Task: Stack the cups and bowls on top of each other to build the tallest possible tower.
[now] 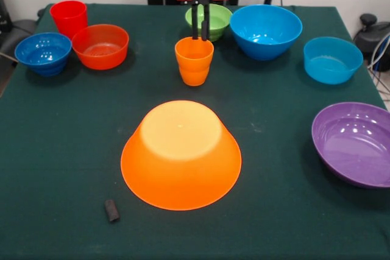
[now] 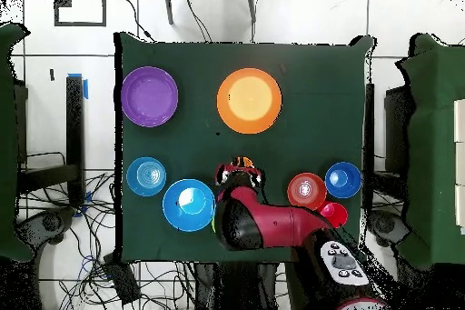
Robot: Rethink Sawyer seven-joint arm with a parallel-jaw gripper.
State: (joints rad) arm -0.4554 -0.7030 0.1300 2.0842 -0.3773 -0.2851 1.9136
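The orange cup (image 1: pixel 194 60) stands upright mid-table, behind the big yellow-orange bowl (image 1: pixel 181 153), which lies upside down. My gripper (image 1: pixel 200 36) hangs at a tilt with its tips at the cup's far rim, the jaws close together and holding nothing I can see. The red cup (image 1: pixel 68 16), the dark-blue bowl (image 1: pixel 42 52) and the orange-red bowl (image 1: pixel 100 45) sit at the far left. The green bowl (image 1: pixel 210 19), big blue bowl (image 1: pixel 265 30), light-blue bowl (image 1: pixel 332 59) and one purple bowl (image 1: pixel 356 141) sit on the right. In the overhead view the arm (image 2: pixel 259 220) hides the green bowl.
A small dark block (image 1: pixel 111 209) lies near the front edge, left of the big bowl. The green cloth-covered table (image 1: pixel 55 150) has open room at front left. Overhead, cables and chairs (image 2: pixel 27 143) ring the table.
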